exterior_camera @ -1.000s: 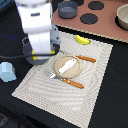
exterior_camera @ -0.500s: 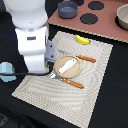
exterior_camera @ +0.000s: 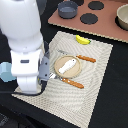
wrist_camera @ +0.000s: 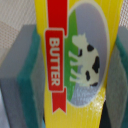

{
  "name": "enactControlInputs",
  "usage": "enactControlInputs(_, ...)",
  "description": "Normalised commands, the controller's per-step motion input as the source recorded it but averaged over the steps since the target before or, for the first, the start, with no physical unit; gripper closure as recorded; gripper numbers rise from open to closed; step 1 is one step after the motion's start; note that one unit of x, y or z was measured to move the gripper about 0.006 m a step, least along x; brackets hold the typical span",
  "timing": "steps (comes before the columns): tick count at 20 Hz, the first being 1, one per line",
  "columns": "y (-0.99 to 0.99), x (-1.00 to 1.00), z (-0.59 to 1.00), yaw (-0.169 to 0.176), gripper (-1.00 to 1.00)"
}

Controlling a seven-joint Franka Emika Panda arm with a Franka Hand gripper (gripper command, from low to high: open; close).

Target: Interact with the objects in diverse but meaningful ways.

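In the wrist view a flat yellow box [wrist_camera: 75,65] with a red "BUTTER" band and a cow picture fills the frame. It sits between my grey and teal finger pads [wrist_camera: 22,75], which press on both of its sides. My gripper [exterior_camera: 44,75] is over the left edge of the striped mat, mostly hidden by the white arm. A grey-blue two-handled pot [exterior_camera: 67,8] stands at the back. A yellow banana [exterior_camera: 83,40] lies on the mat's far edge. A small white piece [exterior_camera: 68,65] lies on a tan plate [exterior_camera: 59,69]. A pale blue carton [exterior_camera: 4,71] stands at the exterior view's left.
A knife [exterior_camera: 86,58] and a fork [exterior_camera: 75,83] with orange handles flank the plate on the striped mat [exterior_camera: 95,85]. A brown stove board [exterior_camera: 100,20] with black burners and a beige bowl [exterior_camera: 123,16] lie at the back. The table is black.
The arm has moved down and toward the camera, from the back left to over the mat's left edge beside the plate.
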Motion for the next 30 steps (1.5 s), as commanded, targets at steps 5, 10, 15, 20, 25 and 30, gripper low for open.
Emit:
enactControlInputs(5,-0.03,0.15,-0.09,0.003,-1.00)
enactControlInputs(10,0.07,0.27,0.85,-0.007,-1.00)
enactControlInputs(15,0.11,0.15,1.00,-0.046,-1.00)
enactControlInputs(20,0.28,0.02,0.85,-0.059,-1.00)
enactControlInputs(25,0.59,-0.11,0.35,-0.016,-1.00)
enactControlInputs(30,0.93,0.02,0.13,0.007,-1.00)
